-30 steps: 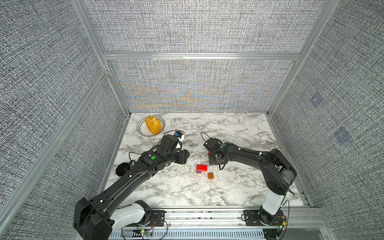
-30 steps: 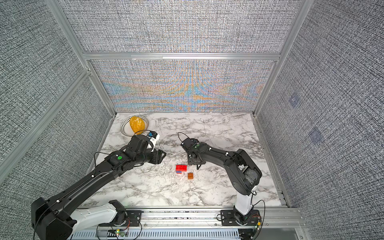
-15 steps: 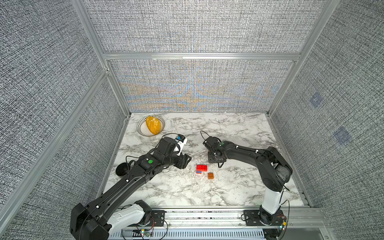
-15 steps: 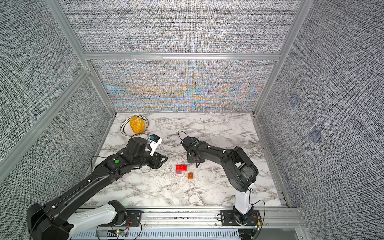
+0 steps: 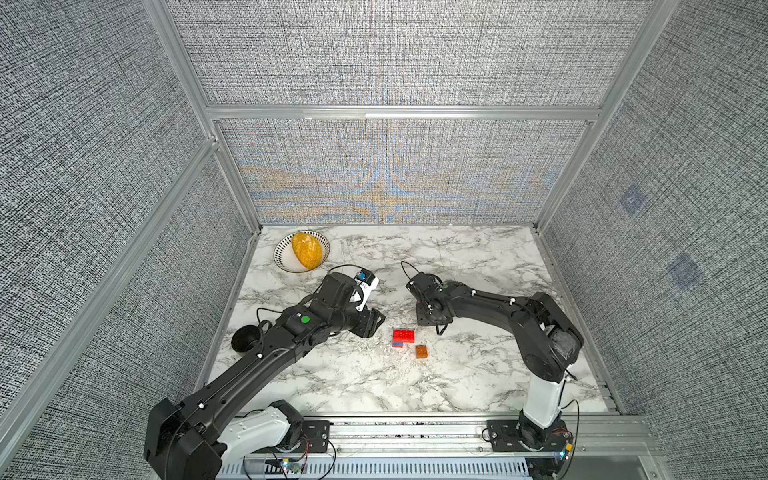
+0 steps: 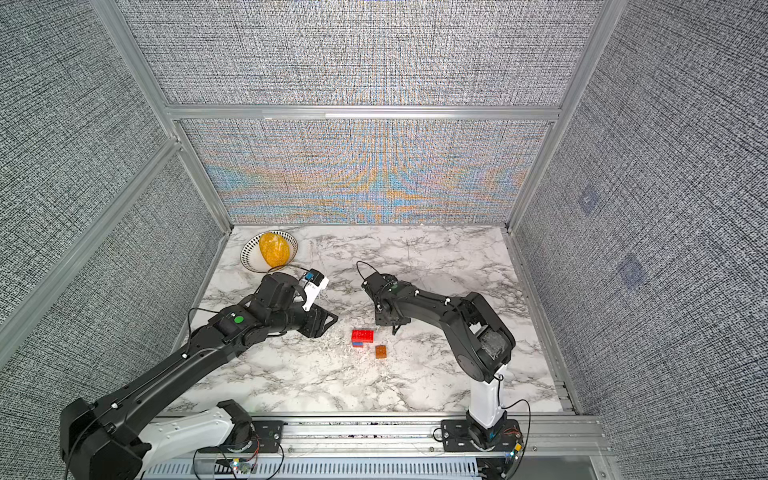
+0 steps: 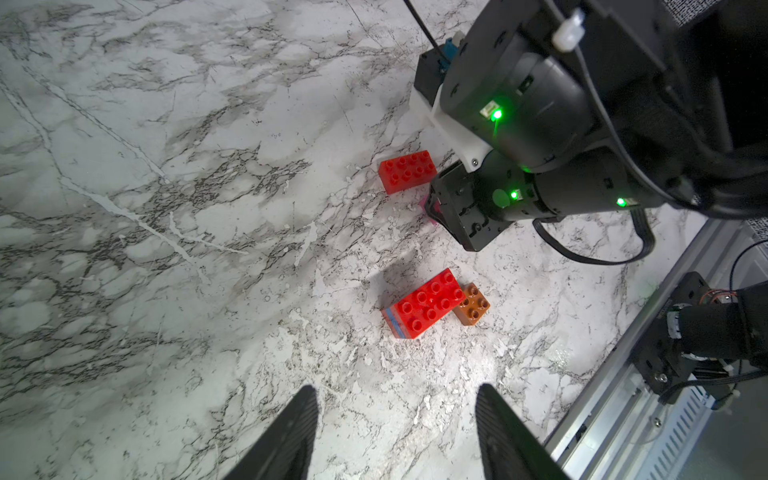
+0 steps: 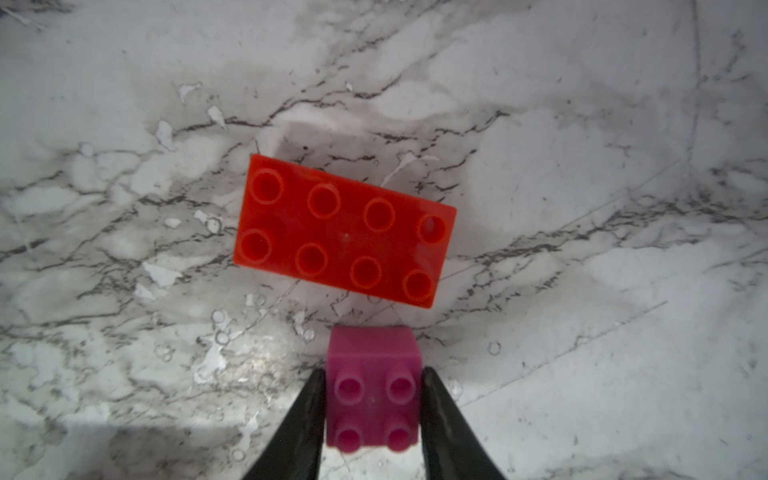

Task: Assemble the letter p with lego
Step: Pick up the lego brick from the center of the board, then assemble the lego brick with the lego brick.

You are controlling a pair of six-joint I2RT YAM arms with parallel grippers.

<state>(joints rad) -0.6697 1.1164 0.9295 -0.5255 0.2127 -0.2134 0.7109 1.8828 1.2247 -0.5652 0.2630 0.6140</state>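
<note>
In the right wrist view my right gripper [image 8: 372, 371] is shut on a pink square lego brick [image 8: 372, 390] that rests on the marble, one finger against each side. Just beyond it lies a loose long red brick [image 8: 345, 230]. The left wrist view shows that same red brick [image 7: 407, 171] beside the right gripper. Closer in lie the letter p cluster [image 7: 426, 303], a long red brick on a blue one, and an orange brick [image 7: 471, 304] close by it. My left gripper [image 7: 397, 388] is open and holds nothing, left of the cluster [image 5: 404, 336].
A striped bowl [image 5: 301, 251] holding a yellow object stands at the back left corner. A black round object [image 5: 245, 338] lies by the left wall under the left arm. Fabric walls close in three sides, and a metal rail [image 5: 415, 432] runs along the front.
The right jaws have closed in onto the pink brick. The left arm has shifted only slightly, and the bricks on the table have not moved.
</note>
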